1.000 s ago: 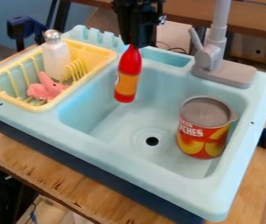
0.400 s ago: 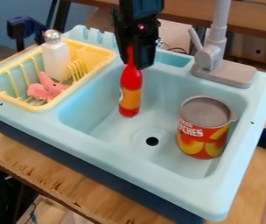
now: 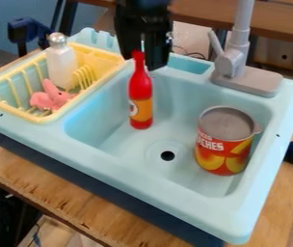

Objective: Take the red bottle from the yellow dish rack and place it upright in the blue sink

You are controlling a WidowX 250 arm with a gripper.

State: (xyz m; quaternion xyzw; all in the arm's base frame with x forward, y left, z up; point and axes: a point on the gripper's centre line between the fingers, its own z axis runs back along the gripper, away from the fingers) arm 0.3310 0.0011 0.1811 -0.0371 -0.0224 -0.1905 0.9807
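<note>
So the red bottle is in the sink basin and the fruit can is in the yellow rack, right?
Not the fruit can: the camera view shows it in the sink basin, not the yellow rack. The red bottle is there too.

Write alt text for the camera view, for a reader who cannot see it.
A black gripper hangs at the neck of a red bottle, upright in a light blue toy sink. A large can stands in the basin too; a yellow rack holds a pink toy and white shaker.
</note>
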